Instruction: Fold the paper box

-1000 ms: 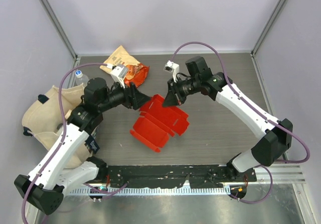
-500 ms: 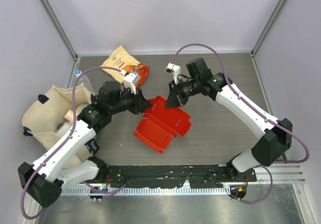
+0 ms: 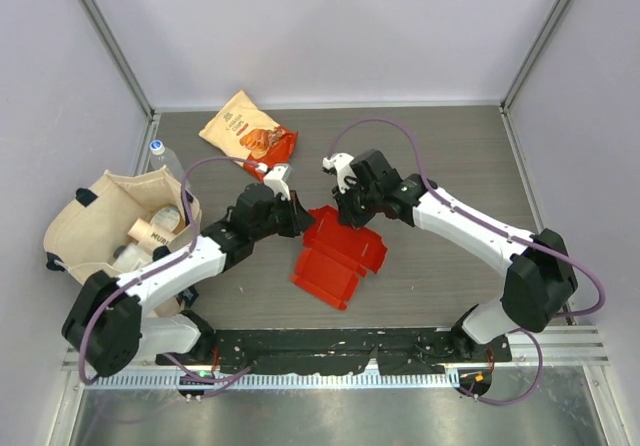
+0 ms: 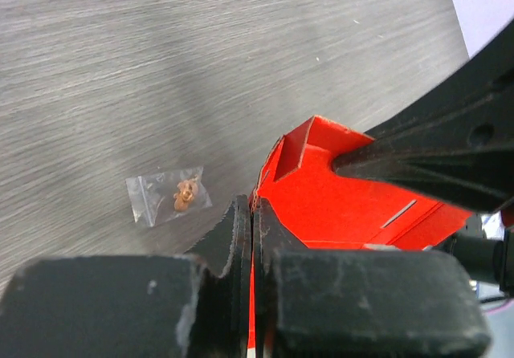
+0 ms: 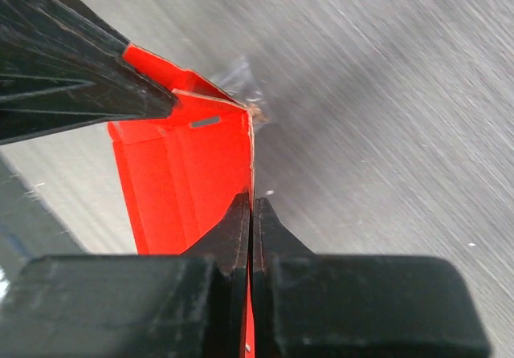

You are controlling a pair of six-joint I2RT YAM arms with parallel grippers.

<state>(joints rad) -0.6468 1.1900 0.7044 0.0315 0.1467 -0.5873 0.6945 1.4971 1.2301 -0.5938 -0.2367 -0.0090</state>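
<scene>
Now left fingers [image 4: 229, 246] and right fingers [image 5: 233, 229] clamp the paper box [image 3: 340, 251] — grey woodgrain table [image 3: 475, 141], lilac walls [image 3: 320, 26].

Centre: I have the paper box [image 3: 338, 256] above the table [image 3: 450, 156], left gripper [image 3: 303, 219] at its rear-left edge, right gripper [image 3: 345, 211] at its rear edge | Behind-left: snack bag [image 3: 248, 131] | Far left: tote [image 3: 90, 236], bottle [image 3: 160, 158] just behind it | Left wrist view: small packet [image 4: 169, 196] on the table, left of the box.

Left pincer [image 3: 307, 223] clamped tight, right pincer [image 3: 345, 215] clamped tight, arms angled inward
</scene>
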